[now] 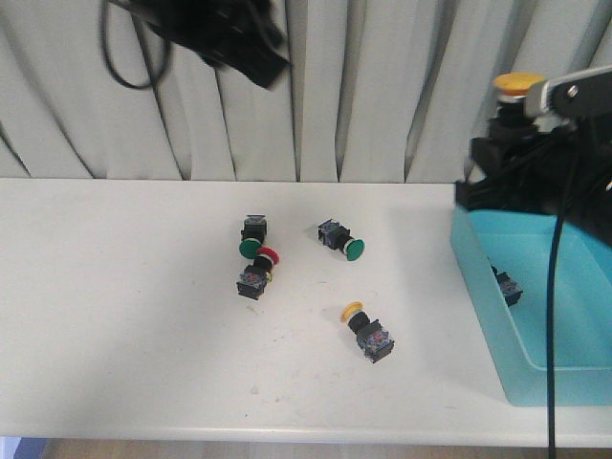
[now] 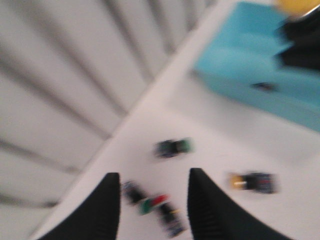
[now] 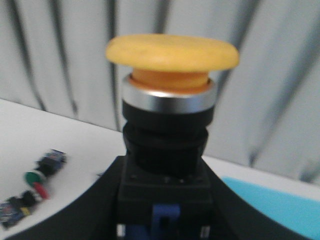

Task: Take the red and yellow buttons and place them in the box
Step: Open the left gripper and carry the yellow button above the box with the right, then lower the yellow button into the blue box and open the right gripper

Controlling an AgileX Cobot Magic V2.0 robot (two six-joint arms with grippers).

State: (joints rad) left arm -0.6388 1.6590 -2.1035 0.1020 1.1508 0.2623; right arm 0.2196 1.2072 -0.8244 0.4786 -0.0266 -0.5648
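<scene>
r gripper (image 3: 162, 220) is clamped on a yellow button (image 3: 170, 55), cap up, black body pinched btwn the dark fingers (image 3: 100, 205). in the front view that held button (image 1: 517, 84) sits high above the far-left corner of the box (image 1: 478, 277), at the table's r side. box is a low-walled turquoise bin; its r part runs out of frame, its front wall is close to the table's front edge. one dark button body (image 1: 507, 285) already lies inside, near the l wall; cap colour can't tell.

l gripper (image 2: 154, 200) is spread apart, nothing btwn the fingers, raised well above the table; l wrist view is blurred. in the front view only a dark blur of the l arm (image 1: 215, 33) shows at top.

on the table (image 1: 115, 306): a red button (image 1: 256, 273) touching a green button (image 1: 251, 236) in a tight cluster mid-table; a second green button (image 1: 341, 239) lies apart to their r; another yellow button (image 1: 367, 332) lies alone nearer the front edge, cap pointing back-left. wide bare surface l of the cluster and btwn the lone yellow button and the box wall. curtain (image 1: 363, 96) closes off the back edge.
</scene>
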